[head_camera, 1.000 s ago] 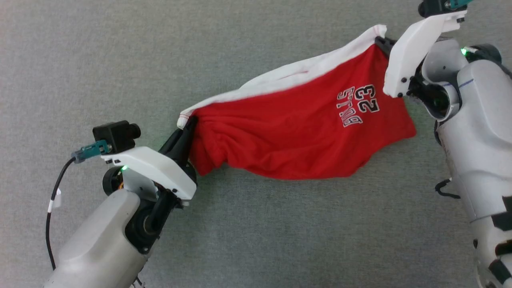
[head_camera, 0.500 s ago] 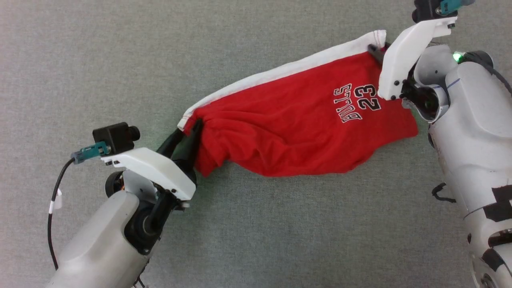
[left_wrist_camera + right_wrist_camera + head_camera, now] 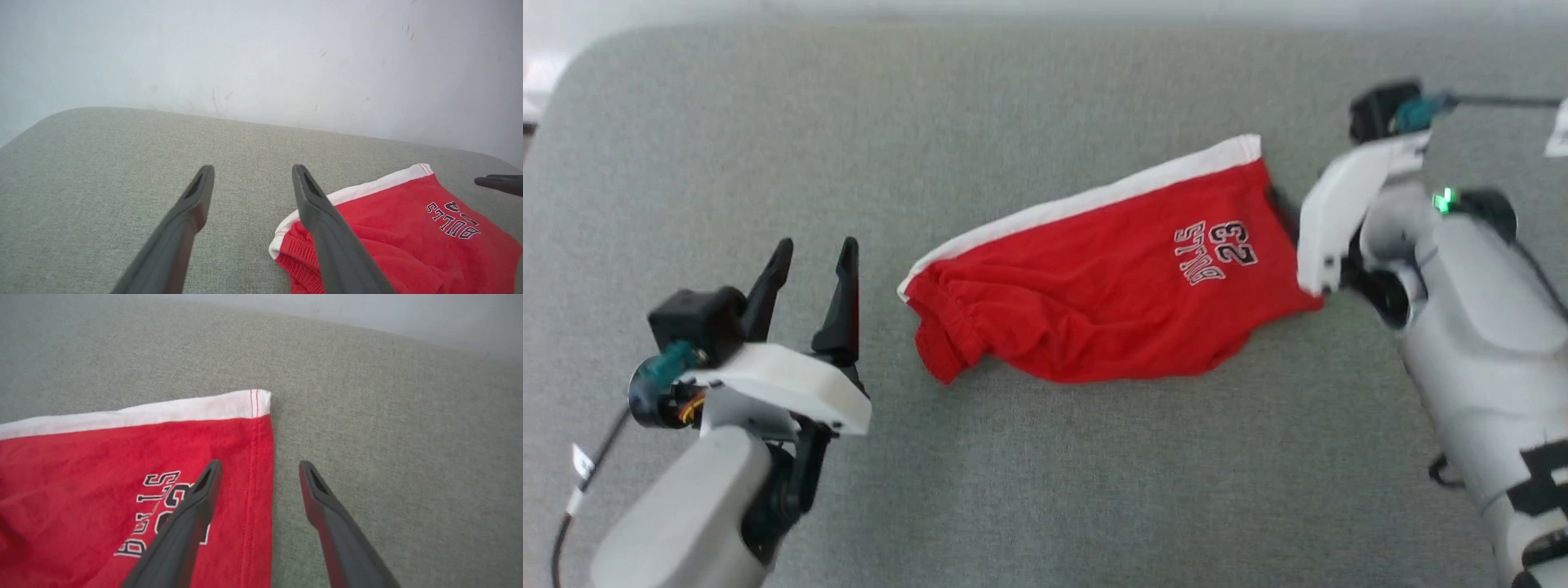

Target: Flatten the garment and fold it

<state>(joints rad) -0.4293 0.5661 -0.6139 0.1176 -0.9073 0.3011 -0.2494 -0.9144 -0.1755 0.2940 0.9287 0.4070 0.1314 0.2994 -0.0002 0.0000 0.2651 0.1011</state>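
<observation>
The garment (image 3: 1094,302), red shorts with a white stripe along the far edge and a "BULLS 23" print, lies slantwise on the grey surface. Its left end is bunched and wrinkled. My left gripper (image 3: 817,245) stands open a little to the left of that end, with nothing between its fingers (image 3: 322,220). In the right wrist view my right gripper (image 3: 260,465) is open over the garment's (image 3: 102,469) right hem: one finger over the print, the other over bare surface. Its wrist plate hides most of it in the head view.
The grey fabric-covered table (image 3: 1045,490) has a rounded far-left corner (image 3: 572,65). A pale wall (image 3: 261,61) rises just behind its far edge. A dark cable (image 3: 568,523) hangs by my left forearm.
Both grippers opened and let go of the garment, which now lies on the table. My left gripper drew back to the left. The head camera has shifted, so the table's far edge shows.
</observation>
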